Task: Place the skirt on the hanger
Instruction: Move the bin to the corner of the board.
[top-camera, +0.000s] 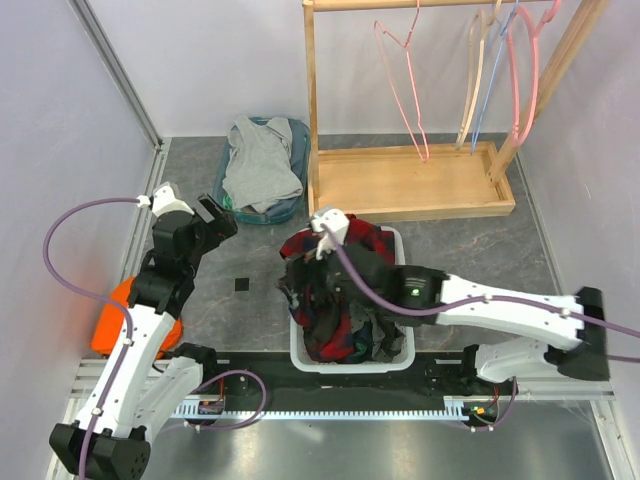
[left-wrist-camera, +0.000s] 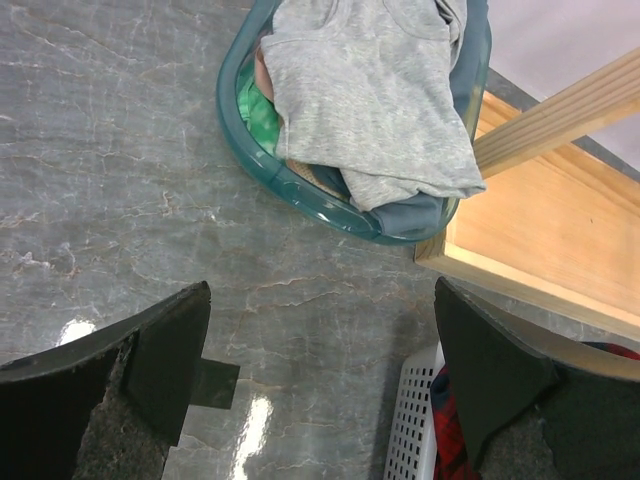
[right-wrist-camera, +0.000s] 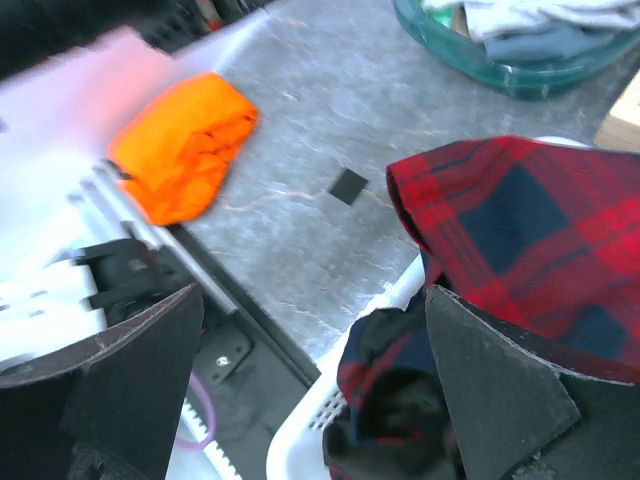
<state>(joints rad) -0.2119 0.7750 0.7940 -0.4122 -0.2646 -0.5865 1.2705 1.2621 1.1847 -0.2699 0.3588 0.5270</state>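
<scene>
The skirt is red and navy plaid and lies bunched in a white basket at the table's front centre. It also shows in the right wrist view and at the edge of the left wrist view. My right gripper is open and empty, over the basket's left rim with the skirt beside its right finger. My left gripper is open and empty, above bare table left of the basket. Several wire hangers hang on the wooden rack at the back right; the nearest is pink.
A teal basket holding a grey garment stands at the back, left of the rack's wooden base. An orange cloth lies at the left edge. A small black square marks the table.
</scene>
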